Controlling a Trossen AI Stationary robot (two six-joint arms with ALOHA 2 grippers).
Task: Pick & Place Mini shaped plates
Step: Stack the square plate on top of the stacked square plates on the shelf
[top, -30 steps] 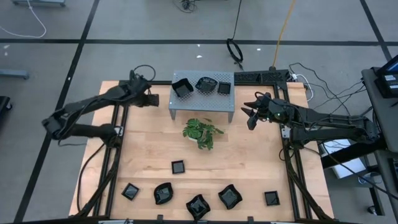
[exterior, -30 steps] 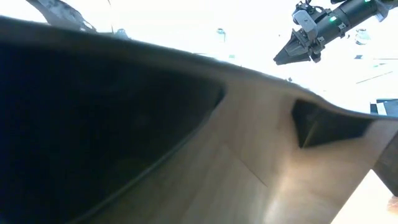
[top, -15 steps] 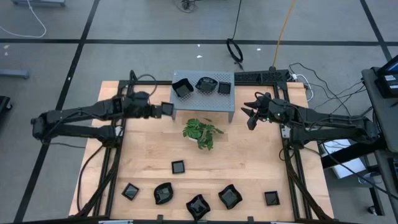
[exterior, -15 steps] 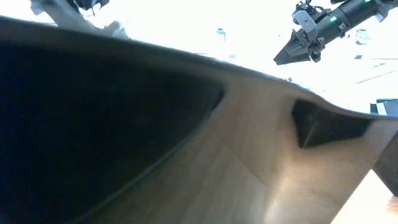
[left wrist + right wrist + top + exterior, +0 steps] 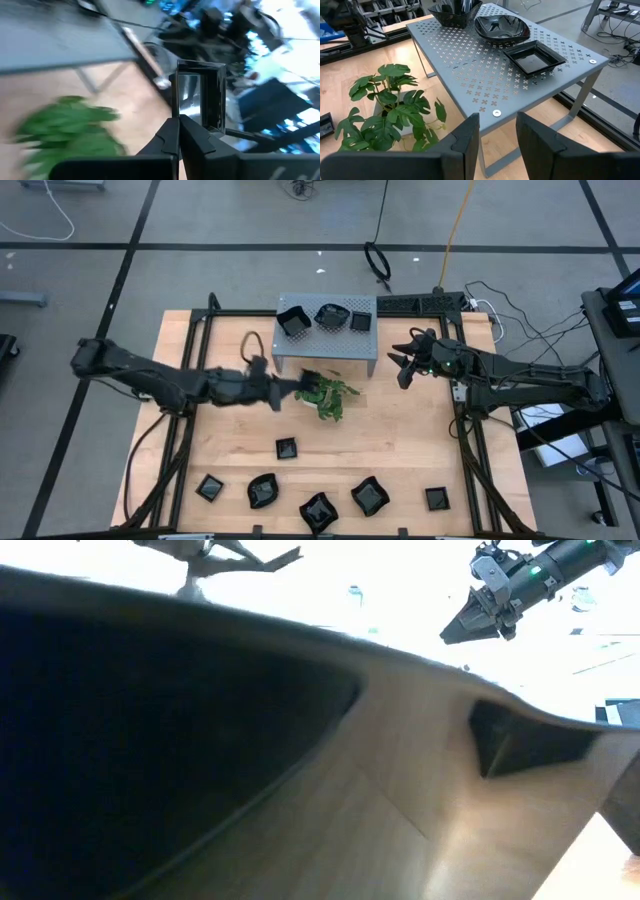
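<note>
A: Plates first: six mini shaped plates (image 5: 318,510) lie along the table's (image 5: 400,450) near edge, three more on the grey perforated stand (image 5: 470,80) at the far side.

B: Grippers?

A: Left gripper (image 5: 292,386) hangs over the table just beside the green plant (image 5: 326,394), fingers (image 5: 192,137) pressed together, a small black square plate between them. Right gripper (image 5: 403,370) hovers beside the stand's right end, fingers (image 5: 470,135) apart, empty.

B: Any writing or labels?

A: None legible.
</note>
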